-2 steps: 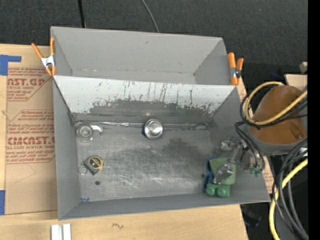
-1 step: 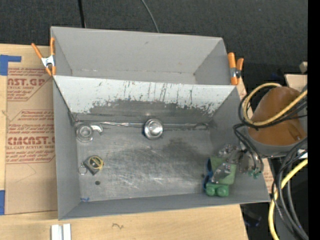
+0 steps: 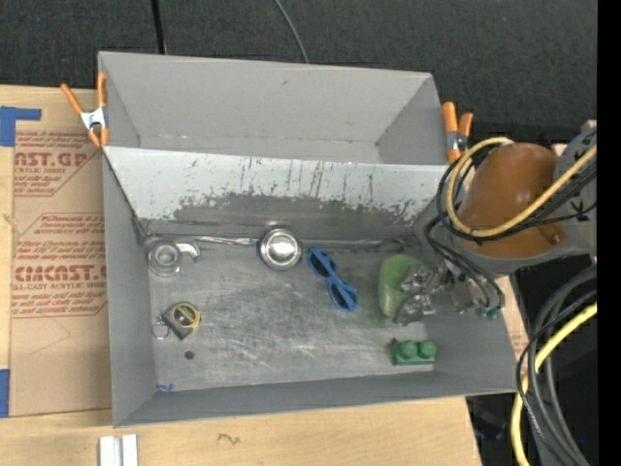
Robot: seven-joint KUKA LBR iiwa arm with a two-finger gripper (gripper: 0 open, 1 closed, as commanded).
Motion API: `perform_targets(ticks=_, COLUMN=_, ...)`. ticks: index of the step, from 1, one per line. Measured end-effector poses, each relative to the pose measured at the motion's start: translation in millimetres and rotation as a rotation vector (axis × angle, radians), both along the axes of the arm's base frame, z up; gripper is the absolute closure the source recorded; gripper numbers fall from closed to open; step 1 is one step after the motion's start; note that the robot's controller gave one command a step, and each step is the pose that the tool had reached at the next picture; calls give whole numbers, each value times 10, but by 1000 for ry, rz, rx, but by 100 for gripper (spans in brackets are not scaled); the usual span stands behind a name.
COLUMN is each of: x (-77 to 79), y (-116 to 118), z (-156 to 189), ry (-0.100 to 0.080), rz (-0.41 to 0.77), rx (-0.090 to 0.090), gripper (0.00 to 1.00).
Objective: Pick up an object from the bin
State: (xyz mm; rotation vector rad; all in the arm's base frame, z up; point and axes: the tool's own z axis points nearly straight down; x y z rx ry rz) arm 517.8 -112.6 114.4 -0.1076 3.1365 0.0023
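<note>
1. The gripper (image 3: 419, 297) sits low at the right side of the bin (image 3: 126, 260), right against a pale green rounded thing (image 3: 392, 282).
2. I cannot tell how wide it is spread or whether it grips anything.
3. A dark green block (image 3: 412, 351) lies near it.

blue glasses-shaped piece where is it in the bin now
In the camera view the blue glasses-shaped piece lies on the bin floor right of centre, between the shiny round metal piece on its left and the pale green object on its right.
</note>
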Motion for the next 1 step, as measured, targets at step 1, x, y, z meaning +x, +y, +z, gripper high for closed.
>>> perform_targets(ticks=1, x=-7, y=76, z=661, ry=-5, rz=-1, rx=-3, gripper=100)
